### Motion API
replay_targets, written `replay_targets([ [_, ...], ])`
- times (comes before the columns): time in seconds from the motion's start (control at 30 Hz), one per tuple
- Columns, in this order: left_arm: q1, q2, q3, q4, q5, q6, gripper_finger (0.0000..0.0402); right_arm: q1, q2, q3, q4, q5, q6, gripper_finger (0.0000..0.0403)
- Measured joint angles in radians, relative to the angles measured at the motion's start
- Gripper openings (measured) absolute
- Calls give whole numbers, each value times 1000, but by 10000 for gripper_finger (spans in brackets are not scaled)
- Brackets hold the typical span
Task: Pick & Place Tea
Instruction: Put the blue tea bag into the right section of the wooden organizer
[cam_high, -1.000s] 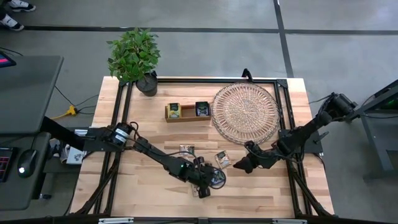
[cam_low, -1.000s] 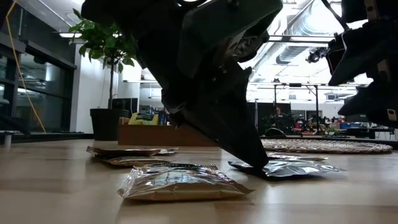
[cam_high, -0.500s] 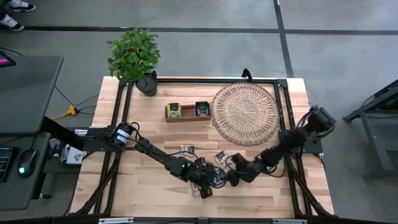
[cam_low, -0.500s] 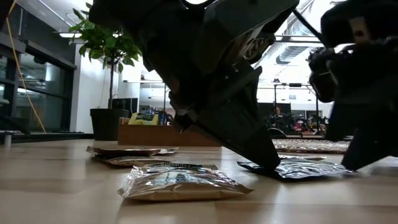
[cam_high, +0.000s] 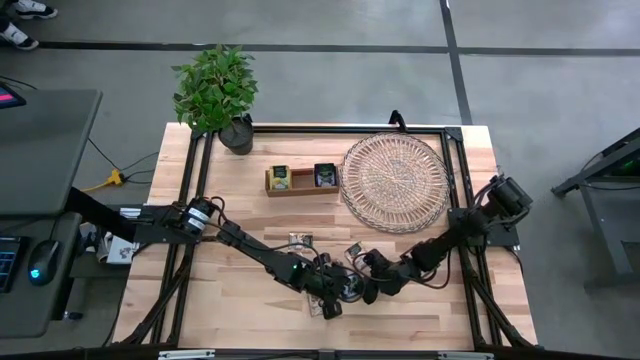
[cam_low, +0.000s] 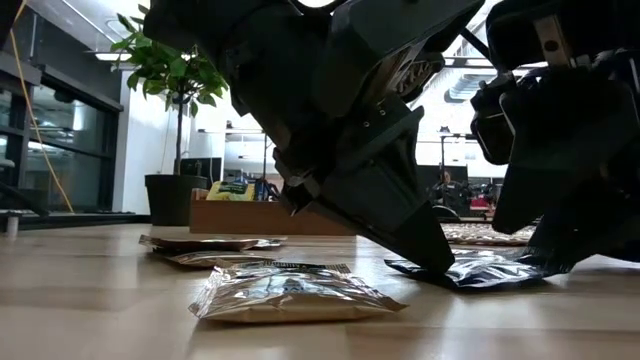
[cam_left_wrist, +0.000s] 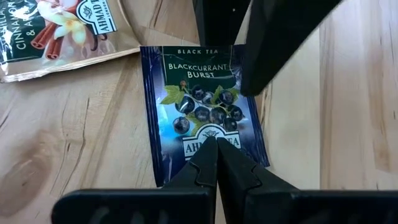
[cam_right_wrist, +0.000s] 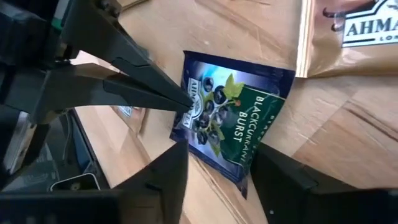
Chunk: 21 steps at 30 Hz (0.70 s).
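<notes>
Two dark robot arms meet over a navy blackcurrant tea sachet (cam_left_wrist: 202, 109) lying flat on the wooden bench (cam_high: 230, 300), near the front edge and just right of centre. The left claw (cam_left_wrist: 216, 144) is fully closed, its two fingertips pressed together into one point that rests on one end of the sachet, pinning it to the wood rather than gripping it. The right claw (cam_right_wrist: 214, 158) has its fingers partly open, one on either side of the sachet's near end, with nothing between them yet. A beige cinnamon sachet (cam_left_wrist: 59, 31) lies just beside the navy one, its corner touching or nearly so, and more foil sachets (cam_low: 290, 292) lie flat close by. The three-compartment wooden box (cam_high: 300, 179) and the round wicker tray (cam_high: 393, 182) sit close together toward the far side, next to a potted plant (cam_high: 218, 92). The risk from here, judging by the layout, is that the flat packet offers the right claw no raised edge: its fingers may close on the bench and skate over the foil, or nudge the sachet out from under the left claw's point. With both claws this close, a small misjudgement could also bring them into contact or drag the beige neighbour along.
</notes>
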Motion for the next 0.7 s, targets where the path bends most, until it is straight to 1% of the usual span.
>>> replay_targets([
  [0.1,-1,0,0,0,-6,0,0,-1,1,0,-7,-2,-7,121],
  [0.27,-1,0,0,1,-9,0,0,-1,3,-1,-14,-17,-50,22],
  [0.3,-1,0,0,1,-8,0,0,-1,3,-1,-12,-21,-69,12],
  [0.47,0,1,0,4,11,0,1,-2,3,-1,-9,-57,-115,4],
  [0.7,12,-46,-4,-17,46,48,1,-2,-6,-2,-4,-59,-192,1],
])
